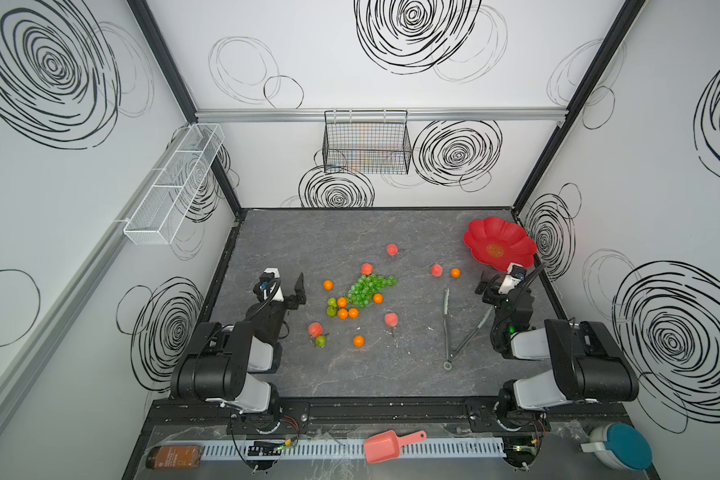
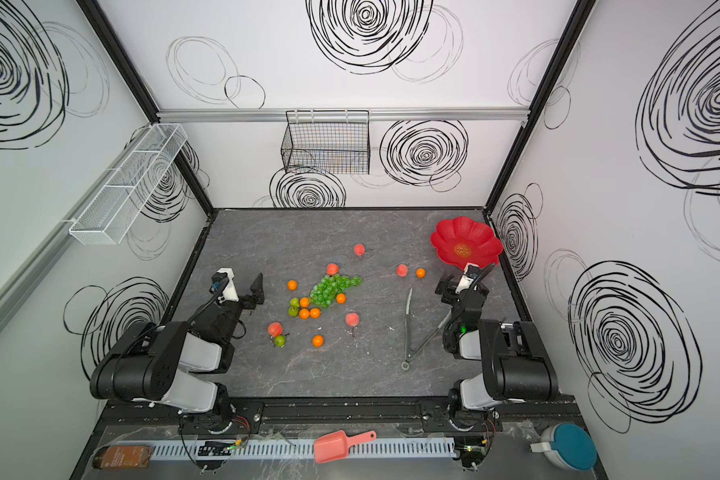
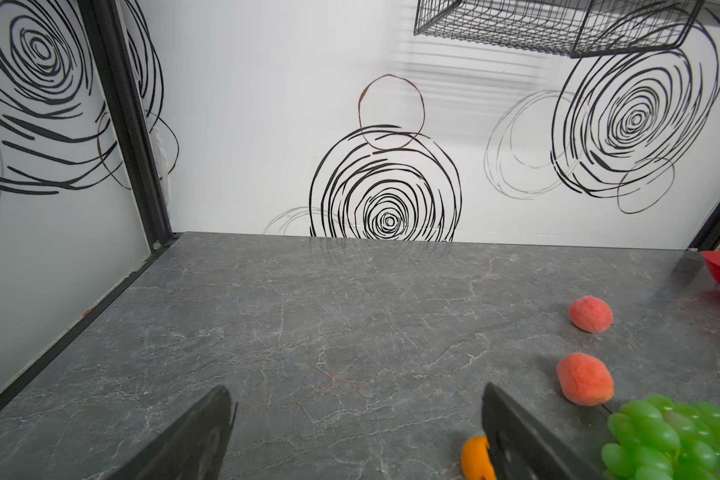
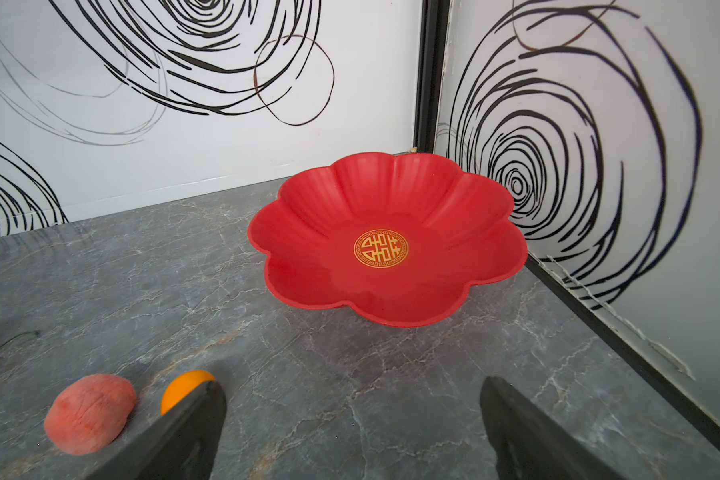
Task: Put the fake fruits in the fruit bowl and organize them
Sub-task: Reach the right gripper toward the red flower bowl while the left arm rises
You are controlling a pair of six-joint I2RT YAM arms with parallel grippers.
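here fake fruits dot a grey tabletop inside swirl-printed walls.

Both arms folded low, jaws apart.
The left arm and right arm bend at the elbow, reaching forward; left gripper and right gripper stand spread wide, empty.
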